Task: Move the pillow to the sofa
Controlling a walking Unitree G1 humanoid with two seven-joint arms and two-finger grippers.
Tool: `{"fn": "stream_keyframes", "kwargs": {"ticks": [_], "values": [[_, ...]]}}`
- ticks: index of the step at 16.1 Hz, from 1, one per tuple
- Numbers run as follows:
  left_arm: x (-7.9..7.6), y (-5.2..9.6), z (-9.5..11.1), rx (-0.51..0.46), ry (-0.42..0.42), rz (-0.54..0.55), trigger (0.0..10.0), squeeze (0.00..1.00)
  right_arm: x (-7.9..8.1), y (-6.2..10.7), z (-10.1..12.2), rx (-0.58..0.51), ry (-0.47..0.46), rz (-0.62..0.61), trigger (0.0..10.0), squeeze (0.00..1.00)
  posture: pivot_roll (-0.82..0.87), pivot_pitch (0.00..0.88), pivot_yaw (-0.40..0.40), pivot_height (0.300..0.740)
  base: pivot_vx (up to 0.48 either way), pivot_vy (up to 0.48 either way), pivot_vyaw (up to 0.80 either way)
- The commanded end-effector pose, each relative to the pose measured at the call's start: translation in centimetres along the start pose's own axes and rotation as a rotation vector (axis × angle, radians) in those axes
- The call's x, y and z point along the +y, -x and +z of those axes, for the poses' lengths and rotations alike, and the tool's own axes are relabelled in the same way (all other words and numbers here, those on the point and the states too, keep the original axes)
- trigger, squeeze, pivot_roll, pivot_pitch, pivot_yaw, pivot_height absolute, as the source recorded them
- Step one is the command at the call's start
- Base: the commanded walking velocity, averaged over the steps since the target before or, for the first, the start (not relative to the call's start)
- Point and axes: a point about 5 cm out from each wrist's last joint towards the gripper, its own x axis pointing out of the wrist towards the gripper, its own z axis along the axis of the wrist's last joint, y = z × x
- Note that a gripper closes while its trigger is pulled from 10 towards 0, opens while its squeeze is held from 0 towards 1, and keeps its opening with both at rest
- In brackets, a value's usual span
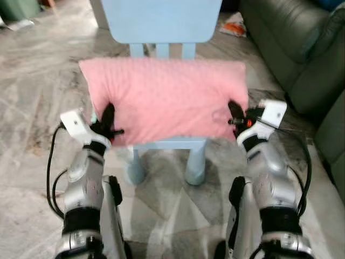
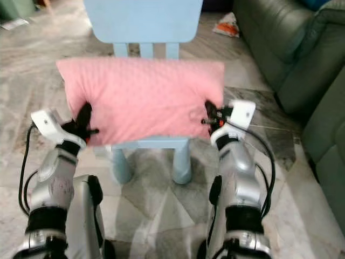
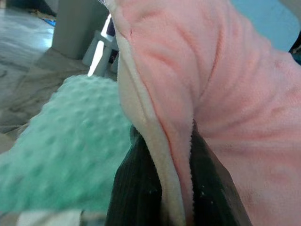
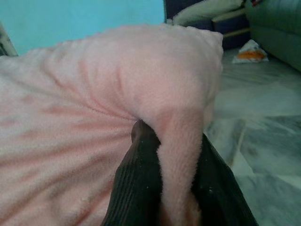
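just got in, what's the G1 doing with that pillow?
Both arms are on the pink pillow, which is held up above the seat of a small light-blue chair. The left gripper is shut on the pillow's left end and the right gripper on its right end; the wrist views show fabric pinched between the black fingers. The pillow is off the chair. The dark green sofa is off to the robot's right.

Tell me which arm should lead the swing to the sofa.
Right, probably. Both pincers pinch the pink pillow, left pincer and right pincer at opposite ends, and the sofa lies on the right side.
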Motion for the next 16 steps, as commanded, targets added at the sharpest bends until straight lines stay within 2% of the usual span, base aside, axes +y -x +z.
{"fn": "stream_keyframes", "kwargs": {"ticks": [1, 2, 3, 4, 5, 6, 9, 11, 16], "values": [[0.1, 0.6, 0.4, 0.008, -0.113, 0.006, 0.0, 0.00, 0.0, 0.5, 0.7, -0.033, 0.031, -0.034, 0.0, 0.00, -0.07, 0.000, 0.038, 0.342, 0.000, 0.000, 0.00], [0.4, 1.3, -0.2, 0.044, -0.218, 0.026, 0.4, 0.00, 0.1, 1.0, 0.2, -0.022, 0.033, -0.064, 0.0, 0.00, -0.07, 0.000, 0.042, 0.342, 0.000, 0.000, 0.00], [0.8, 1.7, -0.8, 0.079, -0.287, 0.077, 8.2, 0.00, 0.1, 1.4, -0.3, -0.006, 0.032, -0.084, 0.0, 0.00, -0.07, 0.000, 0.047, 0.342, 0.000, 0.000, 0.00], [1.1, 2.0, -1.3, 0.111, -0.311, 0.130, 10.0, 0.00, 0.1, 1.7, -0.7, 0.017, 0.034, -0.109, 0.0, 0.00, -0.08, 0.000, 0.051, 0.342, 0.000, 0.000, 0.00], [1.1, 2.2, -1.8, 0.141, -0.370, 0.187, 10.0, 0.00, -0.2, 1.7, -0.8, 0.041, 0.070, -0.137, 10.0, 0.00, -0.08, 0.000, 0.051, 0.342, 0.000, 0.000, 0.00], [1.1, 2.1, -1.8, 0.142, -0.376, 0.189, 10.0, 0.00, -0.2, 1.7, -0.8, 0.041, 0.075, -0.140, 10.0, 0.00, -0.08, 0.000, 0.051, 0.342, 0.000, 0.000, 0.00], [-0.3, 1.4, -1.5, 0.114, -0.445, 0.143, 10.0, 0.00, 0.5, 1.5, -0.3, 0.052, 0.166, -0.091, 10.0, 0.00, -0.08, 0.000, 0.039, 0.342, 0.000, 0.000, 0.00], [-0.7, 1.4, -1.4, 0.109, -0.462, 0.119, 10.0, 0.00, 0.6, 1.2, 0.0, 0.052, 0.174, -0.087, 10.0, 0.00, -0.08, 0.000, 0.028, 0.342, 0.000, 0.000, 0.00], [-1.1, 1.9, -1.8, 0.111, -0.441, 0.123, 10.0, 0.00, 1.0, 0.5, 1.1, 0.037, 0.193, -0.073, 10.0, 0.00, -0.09, 0.000, 0.026, 0.342, 0.000, 0.000, 0.00]]}}
